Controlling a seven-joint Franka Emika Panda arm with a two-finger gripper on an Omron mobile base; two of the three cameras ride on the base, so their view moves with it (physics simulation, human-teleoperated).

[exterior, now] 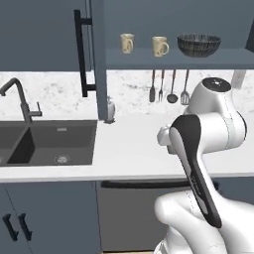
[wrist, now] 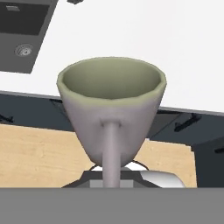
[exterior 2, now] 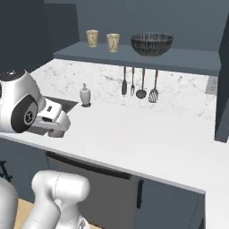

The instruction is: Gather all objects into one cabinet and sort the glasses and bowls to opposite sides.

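Observation:
Close in front of the hand camera hangs a small pinkish-beige cup with a handle, upright with its greenish inside showing; it hides the fingertips, and my gripper (exterior 2: 58,129) is shut on it, low over the counter's front edge. On the shelf (exterior: 149,59) of the dark slate-blue wall cabinet stand two cream mugs (exterior: 127,43) (exterior: 159,46) at the left and the wide dark patterned bowl (exterior: 199,44) at the right. The same mugs (exterior 2: 92,38) (exterior 2: 112,42) and bowl (exterior 2: 151,43) show from the right side. The cabinet door (exterior: 99,54) stands open with its black bar handle (exterior: 79,54).
A dark double sink (exterior: 47,141) with a faucet (exterior: 20,99) lies at the left of the white counter (exterior: 134,149). A soap dispenser (exterior: 110,110) stands at the back wall, and several utensils (exterior: 168,87) hang under the shelf. Below the cup are base cabinets and a wooden floor (wrist: 39,153).

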